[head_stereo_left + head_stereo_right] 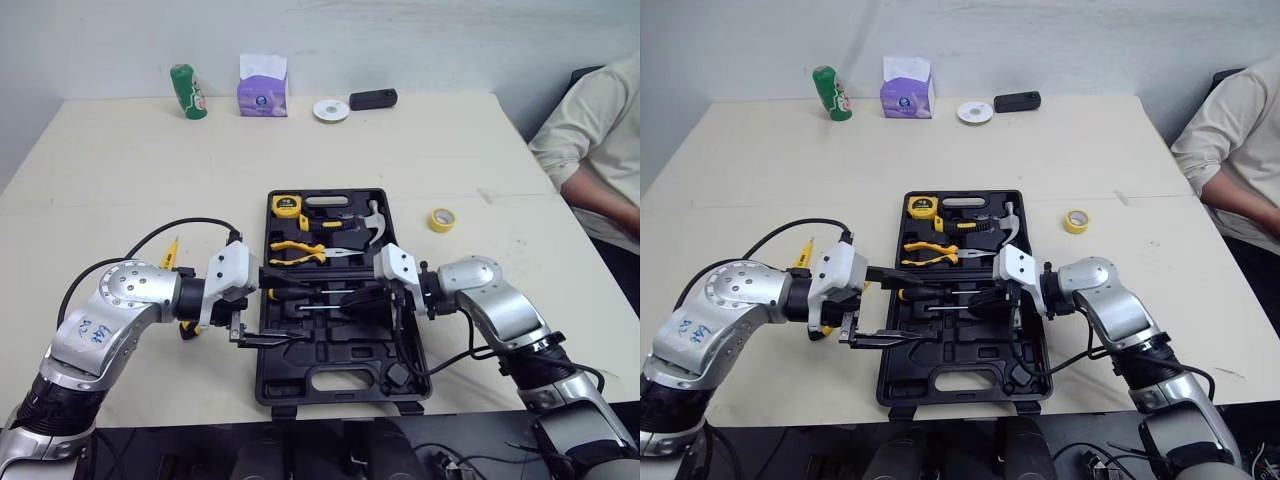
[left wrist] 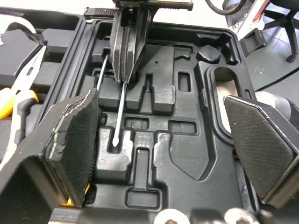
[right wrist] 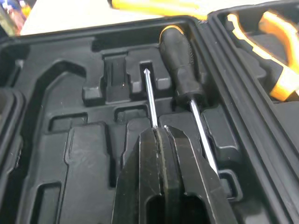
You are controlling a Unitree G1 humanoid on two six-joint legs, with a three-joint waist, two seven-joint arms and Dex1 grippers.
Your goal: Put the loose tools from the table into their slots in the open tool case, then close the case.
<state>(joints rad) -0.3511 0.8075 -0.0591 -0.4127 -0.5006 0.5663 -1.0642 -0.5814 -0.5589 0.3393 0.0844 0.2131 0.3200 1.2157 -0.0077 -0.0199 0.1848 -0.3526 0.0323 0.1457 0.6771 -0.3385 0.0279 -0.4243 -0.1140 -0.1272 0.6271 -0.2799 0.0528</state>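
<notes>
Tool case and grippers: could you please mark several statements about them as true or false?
1. The tool case lies open on the table. True.
2. The right gripper is shut on a screwdriver, holding it by the shaft. True.
3. The left gripper is shut on the hammer. False: it is open and holds nothing; the hammer lies in the case.
4. The yellow tape roll lies inside the case. False: it lies on the table, to the right of the case.
</notes>
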